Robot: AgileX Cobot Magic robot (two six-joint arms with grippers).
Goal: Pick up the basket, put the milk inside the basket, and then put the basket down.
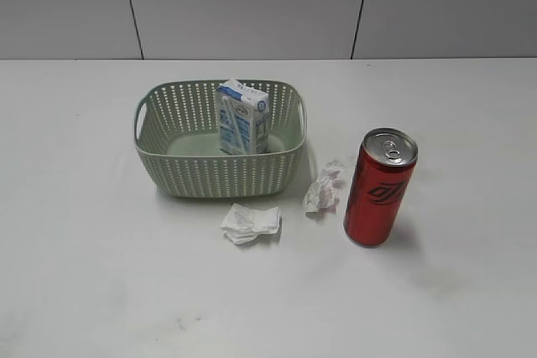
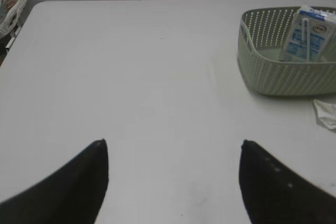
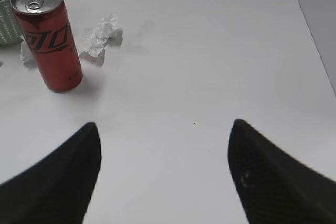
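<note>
The pale sage-green basket (image 1: pixel 210 175) stands on the white table at centre. The white and blue milk carton (image 1: pixel 242 117) stands upright inside it, toward the right. In the left wrist view the basket (image 2: pixel 278 74) with the milk (image 2: pixel 307 34) is at the far right. A corner of the basket (image 3: pixel 13 22) shows at the top left of the right wrist view. My left gripper (image 2: pixel 173 145) is open and empty over bare table, well left of the basket. My right gripper (image 3: pixel 164 125) is open and empty over bare table, right of the can. Neither gripper shows in the exterior view.
A tall red soda can (image 1: pixel 379 187) stands right of the basket; it also shows in the right wrist view (image 3: pixel 48 38). Two crumpled white paper scraps (image 1: pixel 324 187) lie in front of the basket (image 1: pixel 250 223) and beside the can. The table's right edge (image 3: pixel 315 35) meets a grey wall.
</note>
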